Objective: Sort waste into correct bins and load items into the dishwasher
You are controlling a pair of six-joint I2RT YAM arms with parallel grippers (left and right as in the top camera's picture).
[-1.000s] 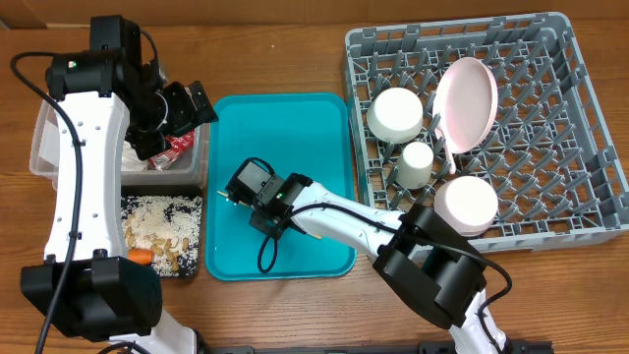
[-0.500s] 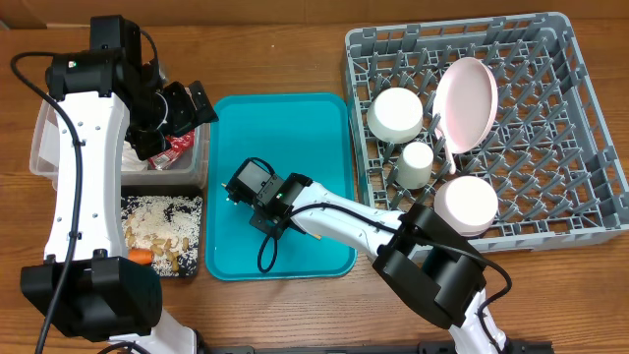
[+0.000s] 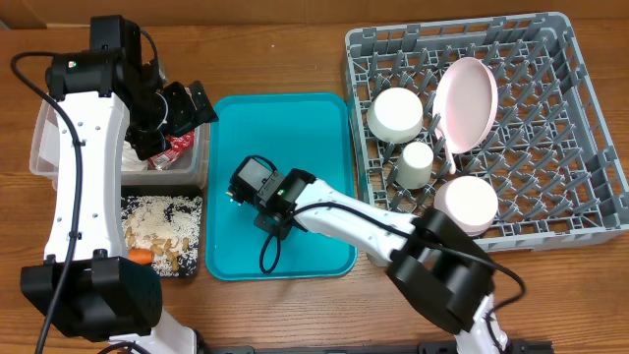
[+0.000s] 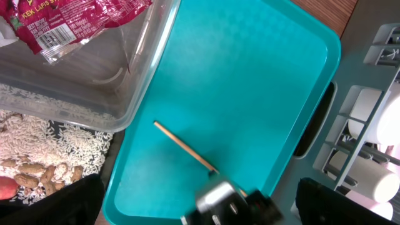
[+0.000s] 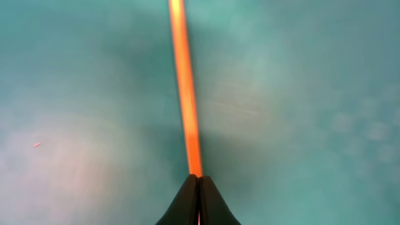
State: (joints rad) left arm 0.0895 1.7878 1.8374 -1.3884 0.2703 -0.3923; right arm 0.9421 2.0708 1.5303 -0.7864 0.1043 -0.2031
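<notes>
– Wooden tabletop (image 3: 295, 49) seen from above: what is hard to make out?

– The thin wooden chopstick (image 4: 184, 147). Overhead, the right arm covers nearly all of it. The left wrist view shows it lying diagonally on the flat teal plastic tray (image 4: 250, 75), with its lower end hidden under the right end effector (image 5: 197, 178). The right wrist view is blurred. There the stick is an orange-lit streak running up from the fingertips, cut off by the top edge.

– And that end effector?

– It is pinched closed above the chopstick's middle, its black tips meeting in a point. The arm reaches low across the tray, wrist bent down over its left half.

– The left one?

– The left end effector (image 3: 175, 120) hangs over the clear rectangular plastic tub (image 4: 144, 81), spread wide and holding nothing. Its own camera shows its fingers only as dark corners. The red crinkled snack wrapper (image 4: 81, 22) lies in the tub, cut off by the frame.

– Anything else?

– The large grey plastic dish rack (image 3: 580, 118) holds a round pink plate (image 3: 465, 103) on edge.
</notes>
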